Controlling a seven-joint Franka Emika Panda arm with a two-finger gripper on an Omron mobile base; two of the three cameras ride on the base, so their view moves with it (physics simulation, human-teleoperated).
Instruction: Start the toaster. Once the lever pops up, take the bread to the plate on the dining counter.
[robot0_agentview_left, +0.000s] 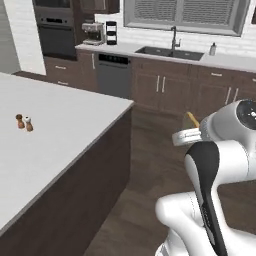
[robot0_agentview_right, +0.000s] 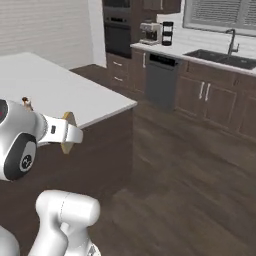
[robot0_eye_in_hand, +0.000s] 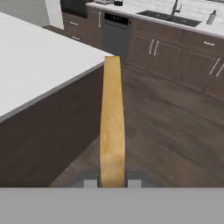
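Bread (robot0_eye_in_hand: 112, 127) edge-on, clamped upright between the two fingers (robot0_eye_in_hand: 90, 183), beside dining counter (robot0_eye_in_hand: 30, 61) corner

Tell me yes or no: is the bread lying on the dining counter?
No. The bread stands edge-on, clamped in the tool, beside the dining counter.

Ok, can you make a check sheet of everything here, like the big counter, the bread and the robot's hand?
Surface: dining counter, pale top, dark wooden base.
Job's things: bread seen edge-on, golden crust, off the counter, out over the wood floor.
Clutter: two small shakers on the counter.
Grippers: tool shut on the bread.
Cables: nothing seen.
Surroundings: sink under a window, dishwasher, wall oven, coffee machine, dark wood floor.
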